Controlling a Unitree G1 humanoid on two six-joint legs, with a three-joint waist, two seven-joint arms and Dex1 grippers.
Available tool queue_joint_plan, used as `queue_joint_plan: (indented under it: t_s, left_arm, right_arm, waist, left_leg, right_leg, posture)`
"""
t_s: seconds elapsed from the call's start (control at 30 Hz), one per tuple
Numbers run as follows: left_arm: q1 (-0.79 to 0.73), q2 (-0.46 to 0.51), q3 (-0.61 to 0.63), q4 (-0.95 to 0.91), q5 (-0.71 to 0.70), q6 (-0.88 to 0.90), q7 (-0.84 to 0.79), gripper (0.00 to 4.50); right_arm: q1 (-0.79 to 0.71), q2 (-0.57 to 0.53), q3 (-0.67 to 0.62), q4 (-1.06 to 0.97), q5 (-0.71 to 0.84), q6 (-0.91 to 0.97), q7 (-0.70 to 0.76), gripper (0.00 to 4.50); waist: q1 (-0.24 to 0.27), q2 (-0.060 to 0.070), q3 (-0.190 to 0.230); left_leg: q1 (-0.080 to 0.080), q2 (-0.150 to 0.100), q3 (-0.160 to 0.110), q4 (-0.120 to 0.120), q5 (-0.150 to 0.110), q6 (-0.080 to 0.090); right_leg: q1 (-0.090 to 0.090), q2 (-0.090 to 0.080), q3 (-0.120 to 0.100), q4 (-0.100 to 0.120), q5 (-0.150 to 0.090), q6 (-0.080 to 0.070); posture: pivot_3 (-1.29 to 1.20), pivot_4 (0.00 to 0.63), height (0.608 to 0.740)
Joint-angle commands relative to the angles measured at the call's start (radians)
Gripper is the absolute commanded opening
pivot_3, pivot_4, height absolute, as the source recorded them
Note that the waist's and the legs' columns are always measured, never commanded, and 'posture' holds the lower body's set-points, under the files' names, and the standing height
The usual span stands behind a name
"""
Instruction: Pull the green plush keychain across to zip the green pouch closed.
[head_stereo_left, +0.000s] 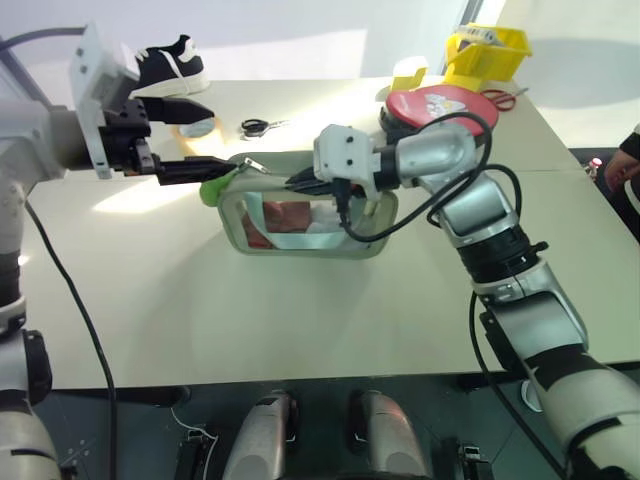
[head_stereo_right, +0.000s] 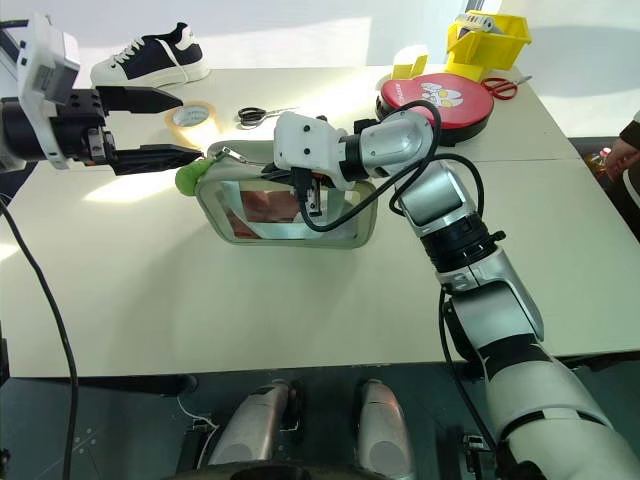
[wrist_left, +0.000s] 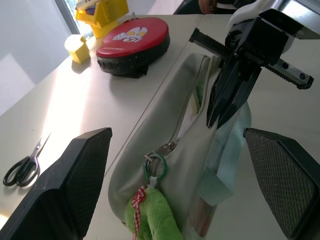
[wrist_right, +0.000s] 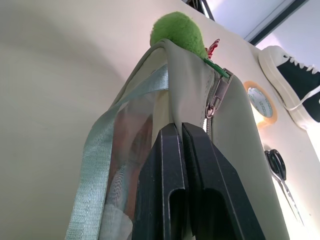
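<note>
A: Centre of the desk (head_stereo_left: 150, 300) — the pouch (head_stereo_right: 285, 235) stands on its long edge, clear window facing us, something red showing through it.

B: And the right end effector (wrist_left: 220, 117)?

A: Fingers pressed together, clamped on the pouch's top edge beside the zipper track. The wrist view looks straight along those black fingers at the fabric they pinch.

B: Where's the keychain (head_stereo_left: 214, 187)?

A: Hanging off the pouch's left end, lime green and fuzzy, with a scrap of red-checked ribbon. It's hooked by a green ring (wrist_left: 154, 165) to the metal zipper pull (wrist_right: 217, 97), which sits at that same end.

B: The left end effector (head_stereo_right: 155, 128)?

A: Fingers spread wide apart, holding nothing. It hovers at the keychain end, the lower fingertip just beside the pull — I can't tell whether it touches. In its own view the ring and the keychain sit between the two padded fingers.

B: Zipper status?

A: In the left wrist view the track gapes past the pull, toward the right end effector.

B: Anything else on the desk?

A: At the back: a black-and-white sneaker (head_stereo_right: 150, 58), a roll of tape (head_stereo_right: 190, 116), black scissors (head_stereo_right: 262, 115), a round red case (head_stereo_right: 437, 98), a yellow bin (head_stereo_right: 488, 45) and red-handled scissors (head_stereo_right: 503, 88).
</note>
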Motion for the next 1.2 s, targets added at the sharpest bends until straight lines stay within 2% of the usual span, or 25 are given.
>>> queue_joint_plan:
  t_s: [0.03, 0.07, 0.2, 0.23, 0.27, 0.3, 0.47, 0.67, 0.77, 0.83, 0.93, 1.0, 1.03, 1.2]
  left_arm:
    - [-0.017, 0.014, 0.010, -0.022, 0.003, -0.010, -0.008, 4.50]
    - [-0.013, 0.020, 0.010, -0.022, 0.003, -0.009, -0.013, 4.50]
    - [0.009, 0.068, 0.027, 0.010, 0.020, -0.020, -0.041, 4.50]
    - [0.014, 0.079, 0.033, 0.023, 0.025, -0.023, -0.043, 4.50]
    - [0.020, 0.089, 0.040, 0.032, 0.029, -0.026, -0.043, 4.50]
    - [0.026, 0.095, 0.046, 0.040, 0.032, -0.027, -0.042, 4.50]
    - [0.108, 0.125, 0.080, 0.063, 0.038, -0.042, -0.039, 4.50]
    - [0.118, 0.100, 0.070, 0.078, 0.044, -0.050, -0.027, 4.50]
    - [0.120, 0.098, 0.065, 0.080, 0.046, -0.050, -0.029, 4.50]
    - [0.130, 0.097, 0.064, 0.078, 0.047, -0.050, -0.029, 4.50]
    - [0.165, 0.091, 0.068, 0.054, 0.040, -0.043, -0.024, 4.50]
    - [0.184, 0.080, 0.069, 0.035, 0.032, -0.034, -0.013, 4.50]
    - [0.195, 0.071, 0.070, 0.023, 0.026, -0.029, -0.005, 4.50]
    - [0.238, 0.016, 0.053, -0.021, 0.044, -0.038, 0.046, 4.50]
  right_arm:
    - [-0.009, -0.001, -0.043, -0.056, 0.019, 0.026, -0.023, 0.85]
    - [-0.010, -0.009, -0.051, -0.066, 0.026, 0.041, -0.023, 1.22]
    - [-0.008, -0.099, -0.105, -0.147, 0.072, 0.133, 0.023, 3.25]
    - [0.001, -0.133, -0.116, -0.177, 0.087, 0.159, 0.044, 3.92]
    - [0.011, -0.162, -0.126, -0.204, 0.101, 0.185, 0.060, 4.29]
    - [0.020, -0.187, -0.135, -0.225, 0.112, 0.205, 0.070, 4.41]
    - [0.106, -0.302, -0.172, -0.322, 0.140, 0.286, 0.080, 4.41]
    - [0.140, -0.286, -0.140, -0.292, 0.104, 0.276, 0.020, 4.41]
    - [0.139, -0.283, -0.128, -0.275, 0.093, 0.263, 0.011, 3.62]
    - [0.135, -0.279, -0.124, -0.270, 0.093, 0.265, 0.003, 2.69]
    - [0.134, -0.275, -0.121, -0.277, 0.098, 0.276, -0.004, 1.03]
    - [0.133, -0.273, -0.119, -0.276, 0.096, 0.274, -0.008, 0.22]
    - [0.132, -0.272, -0.116, -0.276, 0.093, 0.271, -0.009, 0.05]
    - [0.130, -0.267, -0.112, -0.278, 0.092, 0.268, -0.016, 0.05]
  waist:
    - [0.001, 0.000, 0.000]
    - [0.001, 0.000, 0.000]
    - [0.003, 0.000, 0.000]
    - [0.004, 0.000, 0.000]
    - [0.004, 0.000, 0.000]
    - [0.004, 0.000, 0.000]
    - [0.002, 0.000, 0.000]
    - [0.002, 0.000, 0.000]
    - [0.002, 0.000, 0.000]
    - [0.005, 0.000, 0.000]
    - [0.003, 0.000, 0.000]
    - [0.003, 0.000, 0.000]
    - [0.004, 0.000, 0.000]
    - [0.003, 0.000, 0.000]
  left_leg:
    - [0.000, 0.000, 0.000, 0.000, 0.000, 0.000]
    - [0.000, 0.000, 0.000, 0.000, 0.000, 0.000]
    - [0.000, 0.000, 0.000, 0.000, 0.000, 0.000]
    - [0.000, 0.000, 0.000, 0.000, 0.000, 0.000]
    - [0.000, 0.000, 0.000, 0.000, 0.000, 0.000]
    - [0.000, 0.000, 0.000, 0.000, 0.000, 0.000]
    - [0.000, 0.000, 0.001, 0.000, -0.001, 0.001]
    - [-0.001, 0.001, 0.001, 0.000, -0.001, 0.000]
    - [-0.001, 0.001, 0.001, 0.000, -0.001, 0.000]
    - [-0.002, 0.000, 0.001, 0.000, -0.001, 0.001]
    - [-0.002, 0.000, 0.002, 0.000, -0.001, 0.001]
    - [-0.002, 0.000, 0.002, 0.000, -0.001, 0.001]
    - [-0.002, 0.000, 0.002, 0.000, -0.001, 0.001]
    - [-0.002, 0.000, 0.002, 0.000, -0.001, 0.001]
  right_leg:
    - [0.000, 0.000, 0.000, 0.000, 0.000, 0.000]
    - [0.000, 0.000, 0.000, 0.000, 0.000, 0.000]
    - [0.000, 0.000, 0.000, 0.000, 0.000, 0.000]
    - [0.000, 0.000, 0.000, 0.000, 0.000, 0.000]
    - [0.000, 0.000, 0.000, -0.001, 0.000, 0.000]
    - [0.000, -0.001, 0.000, -0.001, 0.000, 0.000]
    - [0.000, -0.003, 0.000, -0.001, 0.000, 0.000]
    - [-0.002, -0.004, 0.000, -0.001, 0.000, 0.000]
    - [-0.002, -0.004, 0.000, -0.002, 0.000, 0.000]
    - [-0.002, -0.004, 0.000, -0.002, 0.000, 0.000]
    - [-0.002, -0.004, 0.000, -0.002, 0.000, 0.000]
    - [-0.002, -0.004, 0.000, -0.002, 0.000, 0.000]
    - [-0.002, -0.004, 0.000, -0.002, 0.000, 0.000]
    - [-0.002, -0.005, 0.000, -0.002, 0.000, 0.000]
  posture:
    - [0.00, 0.150, 0.740]
    - [0.00, 0.150, 0.740]
    - [0.00, 0.150, 0.740]
    - [0.00, 0.150, 0.740]
    - [0.00, 0.150, 0.740]
    - [0.00, 0.150, 0.740]
    - [0.00, 0.150, 0.740]
    - [0.00, 0.150, 0.740]
    - [0.00, 0.150, 0.740]
    - [0.00, 0.150, 0.740]
    - [0.00, 0.150, 0.740]
    - [0.00, 0.150, 0.740]
    - [0.00, 0.150, 0.740]
    - [0.00, 0.150, 0.740]
